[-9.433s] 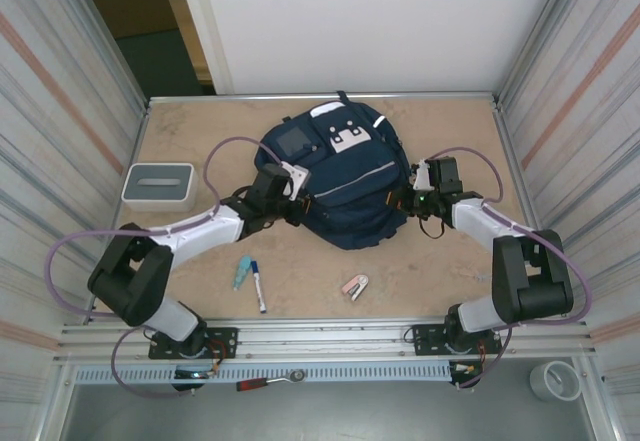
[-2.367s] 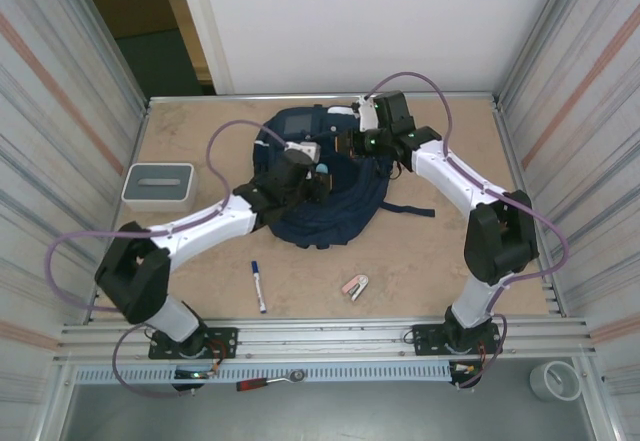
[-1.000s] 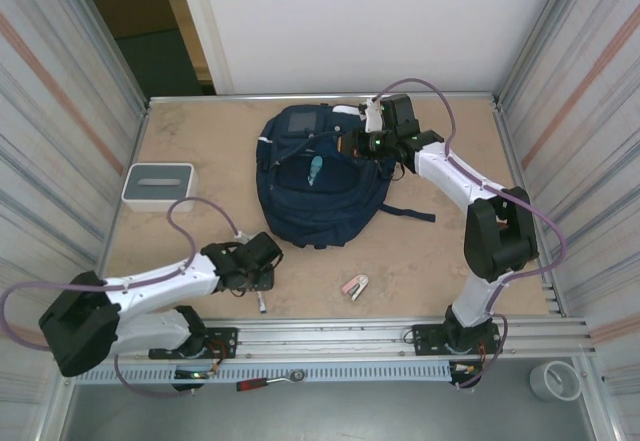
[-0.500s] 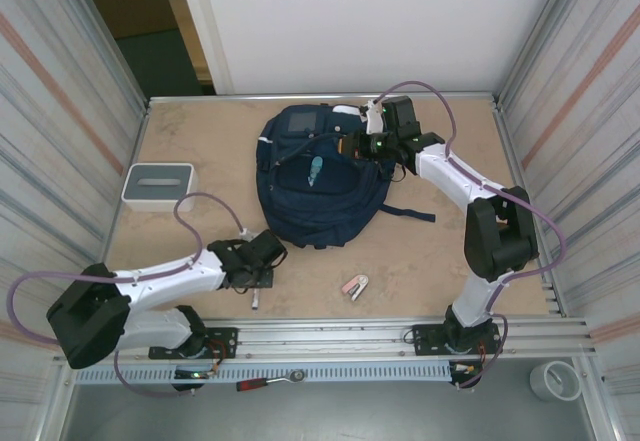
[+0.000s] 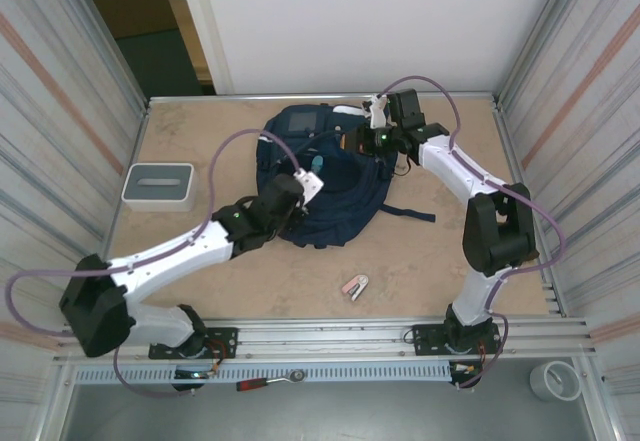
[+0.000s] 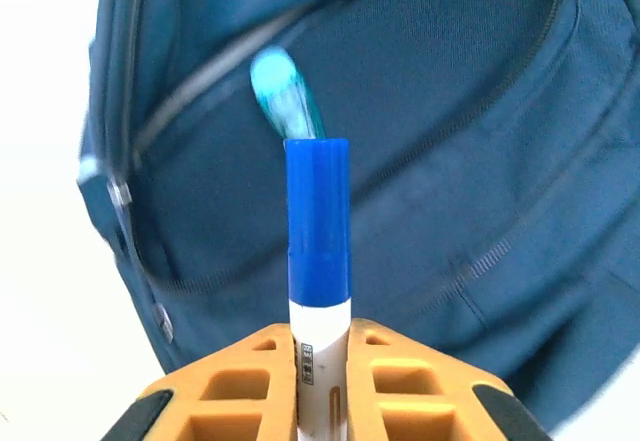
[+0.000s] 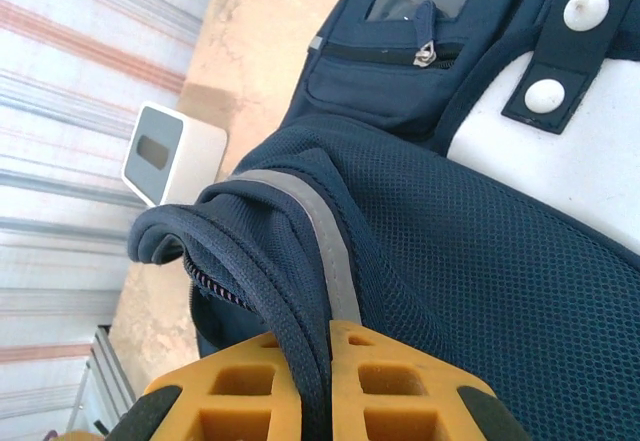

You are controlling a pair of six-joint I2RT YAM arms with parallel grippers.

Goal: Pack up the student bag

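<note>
Around the student bag [image 5: 345, 201], open tabletop [image 5: 430, 256]

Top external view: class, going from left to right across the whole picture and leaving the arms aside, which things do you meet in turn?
Grey-white box → student bag → small white round object near the lower right corner. The pink item and the red-handled tool overlap the bag's span, so they are left out.

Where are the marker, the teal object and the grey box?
marker [image 6: 318, 251], left wrist view, blue cap.
teal object [image 6: 285, 96], left wrist view, its middle.
grey box [image 5: 158, 177], top external view, top face.
</note>
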